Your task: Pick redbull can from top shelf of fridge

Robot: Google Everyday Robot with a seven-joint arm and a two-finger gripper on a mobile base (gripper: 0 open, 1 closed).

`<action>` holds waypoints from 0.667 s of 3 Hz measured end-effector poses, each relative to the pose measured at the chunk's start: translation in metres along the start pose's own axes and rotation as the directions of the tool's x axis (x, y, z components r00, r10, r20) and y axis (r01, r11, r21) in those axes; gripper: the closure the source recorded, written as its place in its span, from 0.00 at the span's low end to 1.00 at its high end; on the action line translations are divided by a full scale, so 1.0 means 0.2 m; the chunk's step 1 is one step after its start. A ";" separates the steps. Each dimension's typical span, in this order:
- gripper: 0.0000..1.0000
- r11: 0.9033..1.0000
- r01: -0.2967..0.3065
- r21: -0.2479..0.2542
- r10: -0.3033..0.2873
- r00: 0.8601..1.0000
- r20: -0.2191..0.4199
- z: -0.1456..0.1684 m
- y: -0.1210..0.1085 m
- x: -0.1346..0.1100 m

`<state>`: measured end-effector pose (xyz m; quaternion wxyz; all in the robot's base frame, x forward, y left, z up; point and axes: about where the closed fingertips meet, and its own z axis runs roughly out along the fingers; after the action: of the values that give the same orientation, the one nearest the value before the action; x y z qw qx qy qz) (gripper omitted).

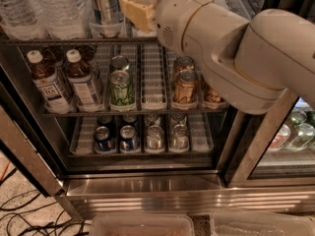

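The redbull can (105, 3), tall, slim and silver with thin dark lines, stands on the top shelf (49, 42) of the fridge (147, 187), in a clear cup-like lane front. Its top is cut off by the frame. My gripper (138, 10), with tan pads, is at the top shelf just right of the can, close to it. The big white arm (231, 53) reaches in from the right and hides the right part of the top shelf.
Water bottles (54, 9) stand left of the can. The middle rack holds tea bottles (81, 78), a green can (121, 87) and gold cans (185, 85). The lower rack holds blue and silver cans (128, 139). Plastic bins (142, 225) sit on the floor, cables at the left.
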<state>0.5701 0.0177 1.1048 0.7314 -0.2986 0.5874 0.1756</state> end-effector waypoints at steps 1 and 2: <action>1.00 1.000 -0.011 0.010 0.011 1.000 -0.019 -0.07 0.04 0.02; 1.00 0.999 -0.028 0.016 0.029 0.998 -0.047 -0.14 0.07 0.07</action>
<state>0.5435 0.0097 1.0851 0.7169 -0.2887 0.6102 0.1744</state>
